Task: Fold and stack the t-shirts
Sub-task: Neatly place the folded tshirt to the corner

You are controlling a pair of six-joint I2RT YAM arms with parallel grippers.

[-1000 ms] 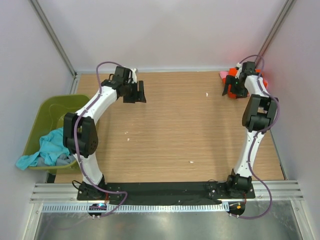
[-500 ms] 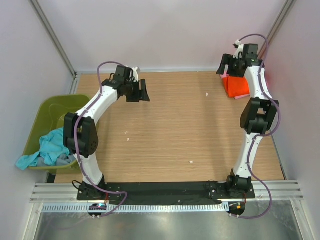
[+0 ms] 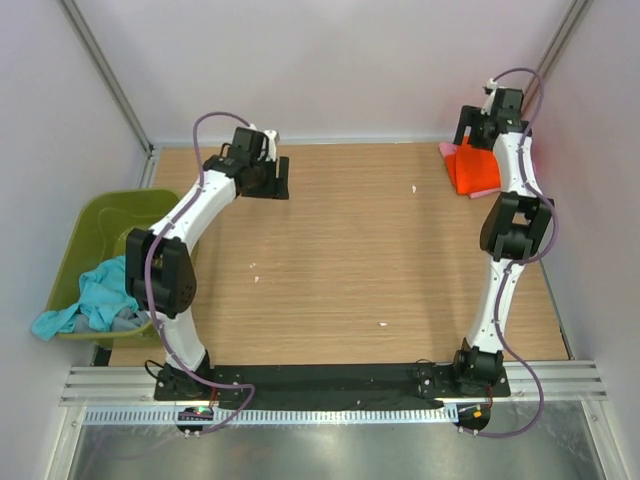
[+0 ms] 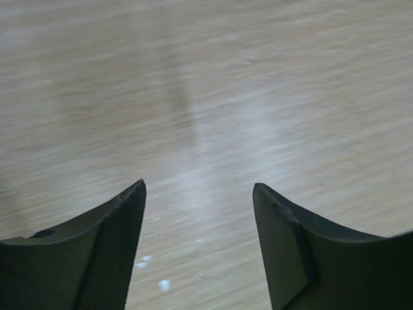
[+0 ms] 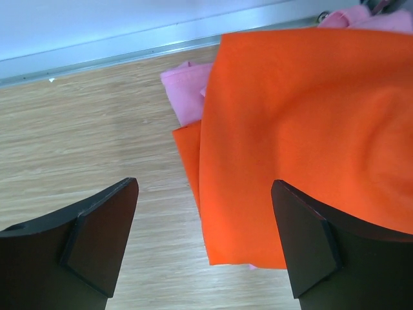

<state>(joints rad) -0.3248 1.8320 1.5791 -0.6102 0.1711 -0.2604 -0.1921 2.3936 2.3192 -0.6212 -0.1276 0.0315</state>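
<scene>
A folded bright orange t-shirt [image 3: 473, 172] lies at the table's far right corner on top of a pale pink t-shirt [image 3: 447, 150] whose edge sticks out. Both show in the right wrist view, the orange t-shirt [image 5: 303, 135] over the pink one [image 5: 184, 90]. My right gripper [image 3: 484, 128] hangs above the stack, open and empty; in its own view the right gripper [image 5: 205, 187] has its jaws wide apart. My left gripper [image 3: 272, 180] is open and empty over bare wood at the far left; the left gripper [image 4: 199, 187] shows only table. A teal t-shirt [image 3: 95, 298] lies in the tub.
An olive-green plastic tub [image 3: 95, 222] stands off the table's left edge with the teal cloth and a grey one hanging over its near rim. White walls and metal posts close in the back and sides. Small white specks lie on the wooden table [image 3: 350, 260].
My right gripper has lifted off the orange shirt and moved back towards the wall, leaving the folded stack uncovered. My left gripper has shifted slightly towards the far left.
</scene>
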